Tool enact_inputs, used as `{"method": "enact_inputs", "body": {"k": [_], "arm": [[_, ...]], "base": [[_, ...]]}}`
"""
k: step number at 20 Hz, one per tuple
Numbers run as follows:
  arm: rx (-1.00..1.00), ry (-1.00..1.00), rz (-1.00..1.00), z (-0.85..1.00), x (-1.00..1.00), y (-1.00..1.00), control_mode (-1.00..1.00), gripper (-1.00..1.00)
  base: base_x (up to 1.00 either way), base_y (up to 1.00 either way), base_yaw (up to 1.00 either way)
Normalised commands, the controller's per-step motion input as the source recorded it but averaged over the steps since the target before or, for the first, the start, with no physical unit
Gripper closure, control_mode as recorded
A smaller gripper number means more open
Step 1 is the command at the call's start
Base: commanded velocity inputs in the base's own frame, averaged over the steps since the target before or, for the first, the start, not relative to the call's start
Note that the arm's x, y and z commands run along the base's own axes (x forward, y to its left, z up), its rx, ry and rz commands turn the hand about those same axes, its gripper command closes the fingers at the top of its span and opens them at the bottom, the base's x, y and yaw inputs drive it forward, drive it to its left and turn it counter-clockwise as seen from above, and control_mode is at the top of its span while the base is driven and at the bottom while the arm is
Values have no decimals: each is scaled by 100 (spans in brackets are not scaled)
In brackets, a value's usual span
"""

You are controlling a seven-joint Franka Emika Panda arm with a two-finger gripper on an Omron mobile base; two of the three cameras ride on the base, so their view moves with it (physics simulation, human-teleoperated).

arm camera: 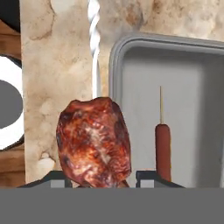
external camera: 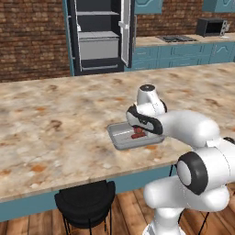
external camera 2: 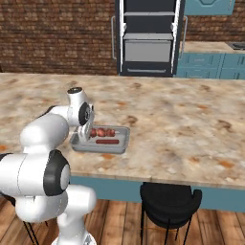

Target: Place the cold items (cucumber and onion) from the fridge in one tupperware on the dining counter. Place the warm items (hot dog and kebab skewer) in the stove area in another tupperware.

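End effector (arm camera: pixel 103 181) pinching kebab (arm camera: pixel 94 142) over tupperware (external camera 2: pixel 122 143) on surface (external camera 2: pixel 182 119), hot dog (arm camera: pixel 162 151) already inside; kebab release and, apparently, cold items outstanding.

Bright, even rendered light — soft shadows, slightly coarse detail.

No text, label, brand, number or sign can be read anywhere, neither on the fridge (external camera: pixel 101 36) nor on the microwave (external camera: pixel 211 27) beside it.
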Motion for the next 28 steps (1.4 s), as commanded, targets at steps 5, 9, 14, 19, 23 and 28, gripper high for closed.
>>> {"method": "enact_inputs", "body": {"k": [5, 9, 14, 19, 23, 28], "arm": [[15, 3, 1, -46, 97, 18, -100, 100], [9, 8, 0, -65, 100, 21, -100, 100], [6, 0, 0, -43, 100, 5, -100, 100], [0, -2, 0, -71, 47, -18, -100, -100], [9, -17, 0, -18, -19, -76, -100, -100], [7, -24, 4, 20, -10, -33, -100, -100]], "base": [[0, 0, 0], [0, 0, 0], [0, 0, 0], [0, 0, 0], [0, 0, 0], [0, 0, 0]]}}
